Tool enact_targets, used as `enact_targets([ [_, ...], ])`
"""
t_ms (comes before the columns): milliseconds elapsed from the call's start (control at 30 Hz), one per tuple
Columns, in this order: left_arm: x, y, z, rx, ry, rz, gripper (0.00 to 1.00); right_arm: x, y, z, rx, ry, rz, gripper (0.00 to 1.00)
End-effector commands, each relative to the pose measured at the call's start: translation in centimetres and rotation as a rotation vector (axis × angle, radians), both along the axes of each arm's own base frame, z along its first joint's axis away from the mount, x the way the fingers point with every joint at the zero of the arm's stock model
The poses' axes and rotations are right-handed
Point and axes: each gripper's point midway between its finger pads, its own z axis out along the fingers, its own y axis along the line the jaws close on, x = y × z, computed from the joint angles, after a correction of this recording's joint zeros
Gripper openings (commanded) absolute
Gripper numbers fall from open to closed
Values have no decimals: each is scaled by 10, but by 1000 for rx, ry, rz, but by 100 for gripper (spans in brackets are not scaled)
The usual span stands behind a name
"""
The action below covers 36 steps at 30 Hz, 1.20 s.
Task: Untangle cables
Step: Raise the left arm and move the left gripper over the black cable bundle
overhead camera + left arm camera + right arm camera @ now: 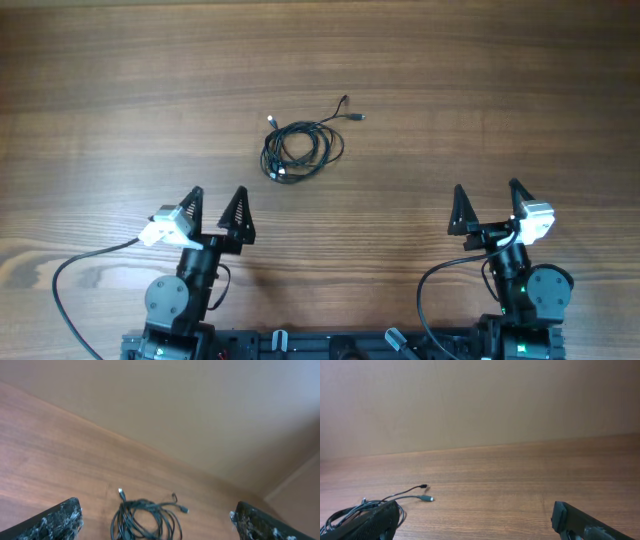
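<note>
Cables point(300, 148) lay in one small tangled coil on the wooden bench point(100, 80) in the overhead view. They sat out beyond both arms and nearer the left one, with two plug ends point(352, 110) trailing off to the upper right. The left hand point(218, 192) and the right hand point(487, 187) stood well apart from the coil, each spread wide and gripping nothing.

From the left wrist, the coil point(145, 520) rested on the bench ahead, between the two dark fingers point(55, 520) at the lower corners and touching neither. One pale-tipped plug stuck out at its upper left.

From the right wrist, only part of the coil point(345, 512) showed at the lower left, partly hidden behind one finger point(370, 522). Two plug ends lay on the wood just beside it, and the wide gap between the fingers was bare.
</note>
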Motion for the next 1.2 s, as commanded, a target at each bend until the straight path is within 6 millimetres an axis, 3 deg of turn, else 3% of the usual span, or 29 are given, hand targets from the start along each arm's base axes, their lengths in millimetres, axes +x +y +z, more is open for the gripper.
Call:
enact_targets([
  [0, 1, 7, 3, 15, -18, 41, 100, 0, 2, 0, -11, -3, 14, 100],
  [133, 0, 8, 13, 8, -47, 42, 100, 0, 2, 0, -11, -3, 14, 100],
  [333, -9, 14, 61, 88, -159, 76, 100, 0, 2, 0, -11, -2, 14, 100],
  [433, -12, 15, 74, 82, -184, 78, 100, 0, 2, 0, -11, -2, 14, 100],
  [767, -11, 22, 94, 99, -189, 124, 100, 0, 2, 0, -10, -3, 14, 100],
  [1100, 17, 15, 99, 149, -19, 108, 100, 0, 2, 0, -11, -2, 14, 100],
  [1167, 23, 13, 105, 225, 52, 100, 100, 0, 2, 0, -11, -2, 14, 100],
])
